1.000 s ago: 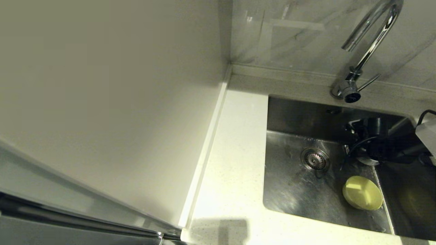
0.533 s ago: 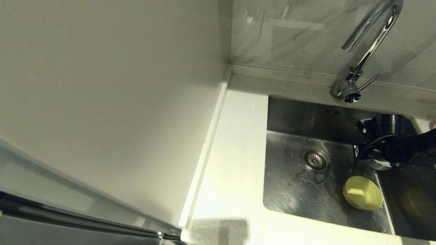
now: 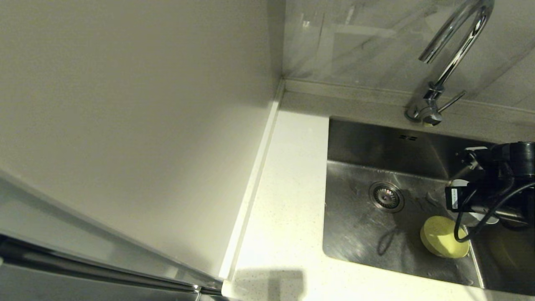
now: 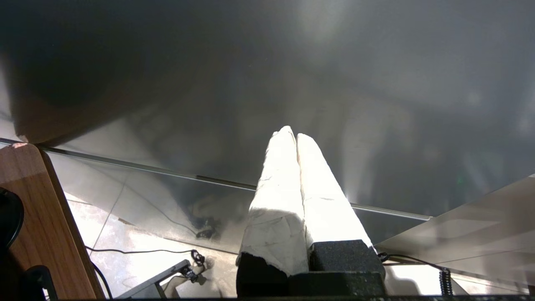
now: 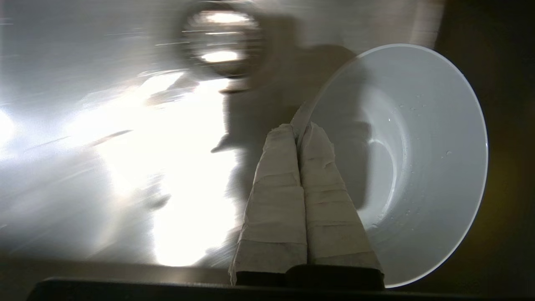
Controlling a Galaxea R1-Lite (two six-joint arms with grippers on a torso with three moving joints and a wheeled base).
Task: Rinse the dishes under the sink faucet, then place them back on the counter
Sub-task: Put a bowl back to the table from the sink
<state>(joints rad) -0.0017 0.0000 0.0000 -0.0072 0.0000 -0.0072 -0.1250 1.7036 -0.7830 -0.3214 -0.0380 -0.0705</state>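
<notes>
One wrist view shows the right gripper [image 5: 300,127] pinching the white bowl's [image 5: 418,167] rim; overhead it's mostly hidden.

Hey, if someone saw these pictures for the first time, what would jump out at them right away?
Probably the right pincer, shut on the rim of a white bowl over the steel sink, at the sink's right side. Next, the yellow-green bowl lying on the sink floor right of the drain, and the chrome faucet arching above the back edge.
</notes>
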